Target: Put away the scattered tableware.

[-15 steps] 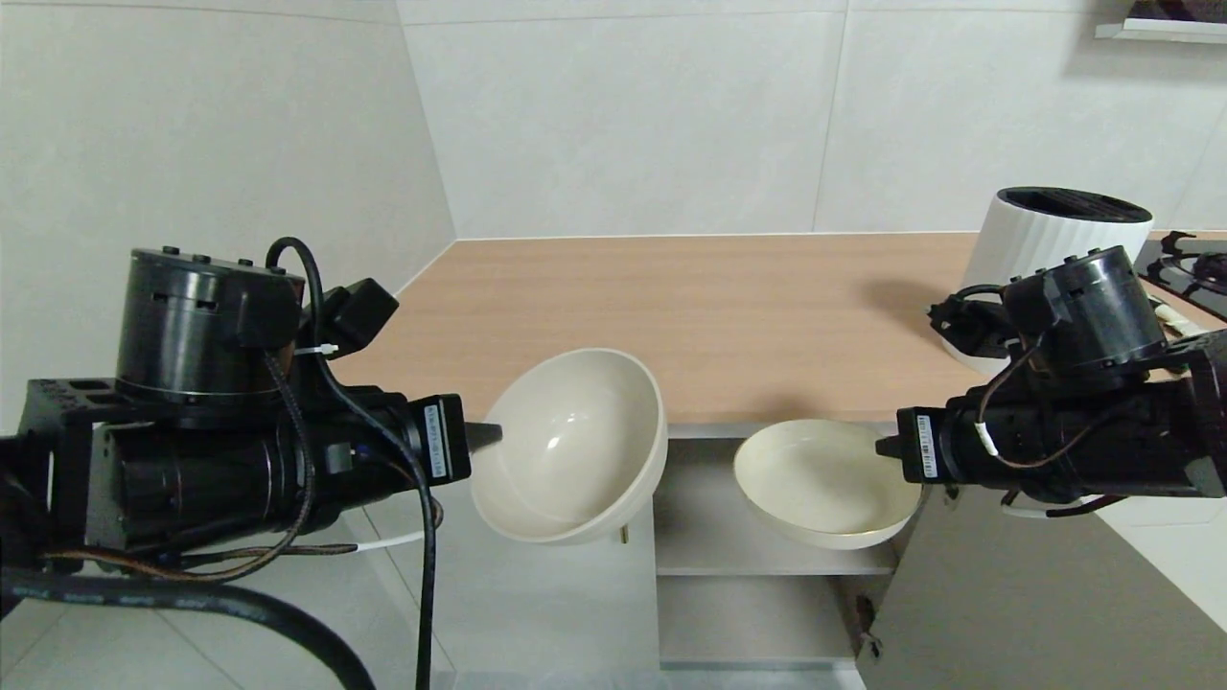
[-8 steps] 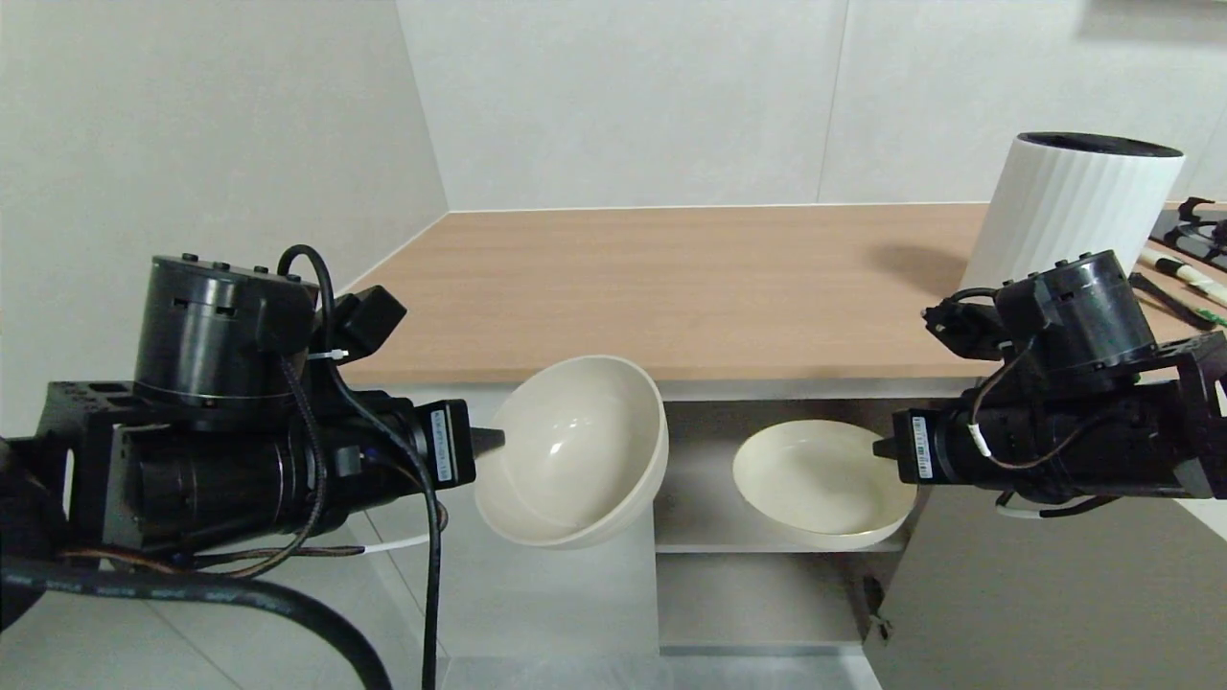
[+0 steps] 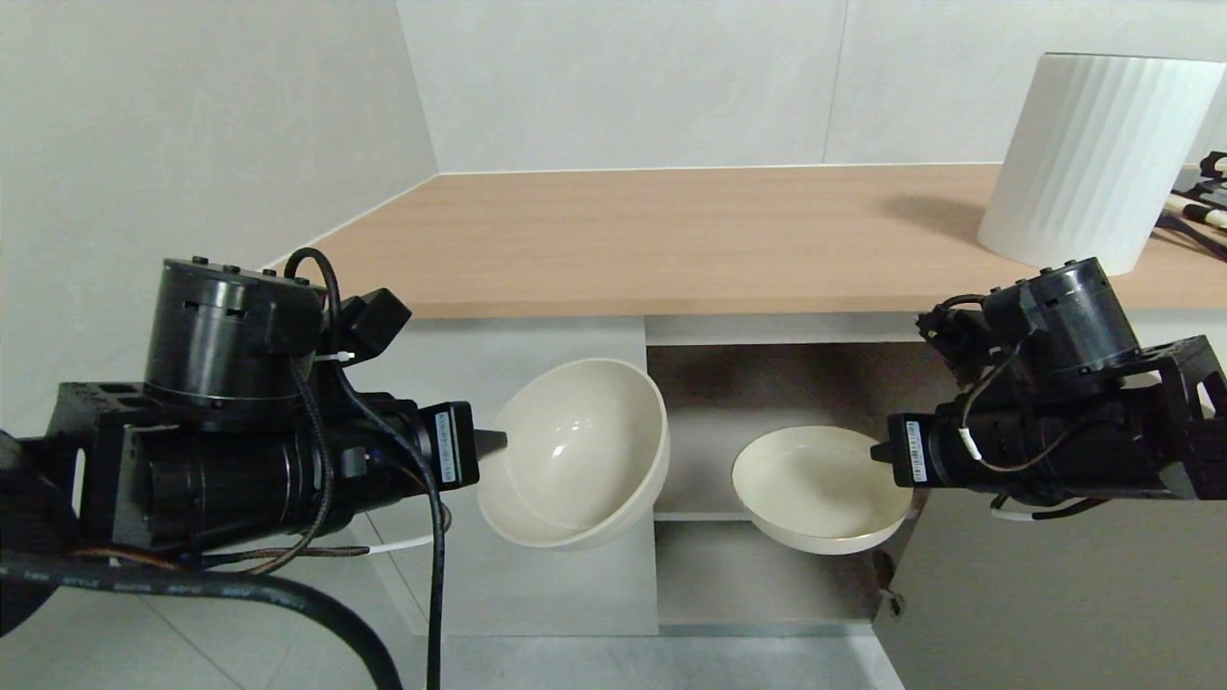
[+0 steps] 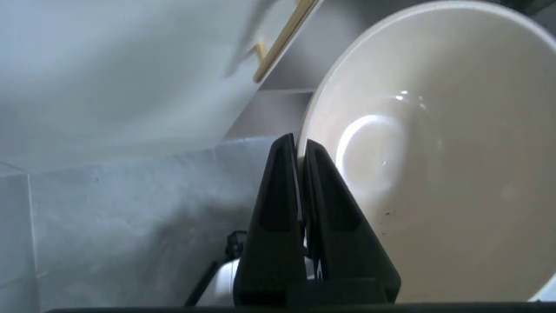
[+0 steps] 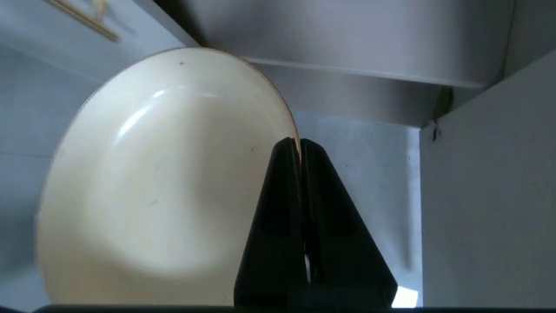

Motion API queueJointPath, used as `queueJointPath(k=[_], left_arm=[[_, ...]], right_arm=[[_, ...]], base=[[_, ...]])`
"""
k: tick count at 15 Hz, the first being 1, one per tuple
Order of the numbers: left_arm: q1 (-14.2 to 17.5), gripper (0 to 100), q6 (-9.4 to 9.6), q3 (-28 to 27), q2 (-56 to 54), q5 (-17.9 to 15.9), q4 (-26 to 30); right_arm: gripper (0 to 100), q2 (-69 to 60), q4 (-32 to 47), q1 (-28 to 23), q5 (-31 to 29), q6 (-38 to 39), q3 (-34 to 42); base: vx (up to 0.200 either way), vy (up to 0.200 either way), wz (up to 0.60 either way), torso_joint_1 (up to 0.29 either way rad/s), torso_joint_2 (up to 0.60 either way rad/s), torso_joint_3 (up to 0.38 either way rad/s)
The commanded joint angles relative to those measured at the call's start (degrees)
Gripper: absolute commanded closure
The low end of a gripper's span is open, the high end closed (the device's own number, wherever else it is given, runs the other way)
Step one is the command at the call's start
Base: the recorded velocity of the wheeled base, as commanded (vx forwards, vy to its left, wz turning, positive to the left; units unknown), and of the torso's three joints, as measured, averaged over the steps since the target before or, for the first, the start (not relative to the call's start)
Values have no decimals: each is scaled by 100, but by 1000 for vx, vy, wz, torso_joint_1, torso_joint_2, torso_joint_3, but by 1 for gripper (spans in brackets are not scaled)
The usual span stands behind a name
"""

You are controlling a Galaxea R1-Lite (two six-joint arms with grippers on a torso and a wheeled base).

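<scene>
My left gripper [image 3: 498, 440] is shut on the rim of a deep cream bowl [image 3: 575, 452], held tilted in the air in front of the closed left cabinet door [image 3: 537, 383]. In the left wrist view the gripper [image 4: 301, 155] pinches that bowl [image 4: 434, 148] at its edge. My right gripper [image 3: 877, 450] is shut on the rim of a shallow cream bowl [image 3: 815, 484], held before the open cabinet [image 3: 767, 383] below the counter. The right wrist view shows the gripper [image 5: 299, 152] clamped on the shallow bowl [image 5: 156, 183].
A wooden counter [image 3: 671, 240] runs above the cabinet. A white ribbed container [image 3: 1093, 153] stands at its right end, with utensils [image 3: 1198, 216] beside it. The cabinet's inner shelf [image 3: 700, 516] lies behind the shallow bowl. The open right door [image 3: 1045, 594] hangs at lower right.
The head view has dropped, so the counter and container sit higher in the picture. Both grippers still hold their bowls at much the same places, now level with the cabinet opening.
</scene>
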Motion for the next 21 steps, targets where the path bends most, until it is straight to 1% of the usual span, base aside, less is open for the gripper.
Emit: queueJointPath(k=[1, 4, 9, 10, 12, 13, 15, 16, 17, 19, 21], left_arm=[[1, 100, -3, 1, 16, 0, -6], [-8, 100, -3, 1, 16, 0, -15], [-69, 100, -3, 1, 34, 0, -6], [-78, 100, -3, 28, 60, 0, -24], [-87, 100, -3, 28, 69, 0, -24], [-96, 100, -3, 28, 69, 0, -15], [-122, 100, -12, 28, 104, 9, -24], [-122, 100, -12, 28, 104, 9, -24], [-157, 100, -12, 28, 148, 9, -15], [-166, 100, -12, 36, 157, 9, -15], [-184, 100, -12, 36, 201, 9, -15]], right_arm=[[100, 55, -3, 2, -1, -2, 1], [100, 64, -3, 2, -1, -2, -8], [100, 362, -152, 2, -10, -10, -17], [100, 696, -293, 2, -63, -10, -17], [100, 1470, -723, 2, -458, -2, -61], [100, 1918, -1101, 2, -713, 16, -70], [100, 2815, -2174, 2, -1144, 51, -157], [100, 2815, -2174, 2, -1144, 51, -157], [100, 3430, -2762, -112, -1364, 34, -342], [100, 3729, -2789, -209, -1390, 60, -623], [100, 4133, -2754, -314, -1522, 324, -1177]], base=[[0, 0, 0, -119, 442, 325], [0, 0, 0, -58, 310, 235], [0, 0, 0, -7, 22, 9], [0, 0, 0, 0, 0, 0], [0, 0, 0, 0, 0, 0], [0, 0, 0, 0, 0, 0], [0, 0, 0, 0, 0, 0], [0, 0, 0, 0, 0, 0], [0, 0, 0, 0, 0, 0], [0, 0, 0, 0, 0, 0], [0, 0, 0, 0, 0, 0]])
